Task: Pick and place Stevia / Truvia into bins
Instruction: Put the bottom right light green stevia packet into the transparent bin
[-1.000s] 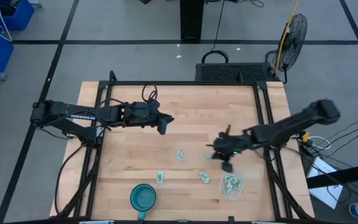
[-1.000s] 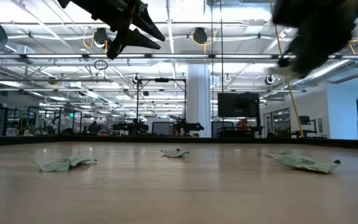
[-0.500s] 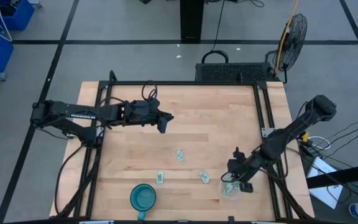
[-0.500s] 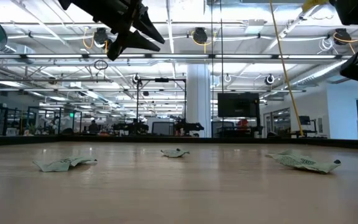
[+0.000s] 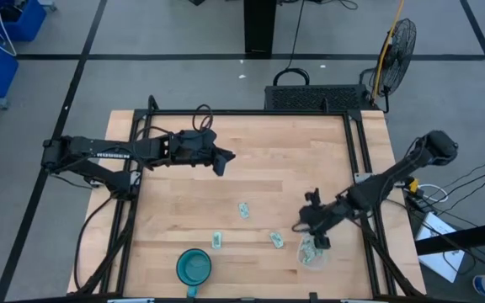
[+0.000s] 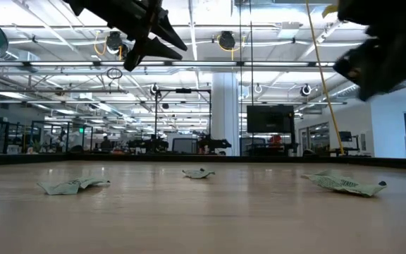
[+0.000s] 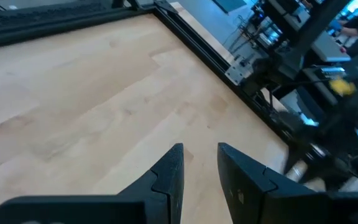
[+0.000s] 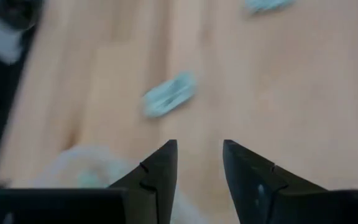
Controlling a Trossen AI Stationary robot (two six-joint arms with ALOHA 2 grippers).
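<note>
Slightly parted and empty, the right gripper point(image 5: 311, 220) hangs just beside the clear tub point(image 5: 313, 252), with the nearest loose sachet point(image 5: 277, 240) toward table centre, far closer than the left gripper point(image 5: 222, 162), likewise narrowly open, waiting well apart.

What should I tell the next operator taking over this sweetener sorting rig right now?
Left gripper: open and empty, waiting above the table's far left part.
Right gripper: open and empty, in the air beside the clear bin, on its far side.
Done: several Stevia sachets lie in the bin at the table's near right.
Left: three sachets lie loose on the table: one mid-table, one near the teal bowl, one just left of the bin.
</note>
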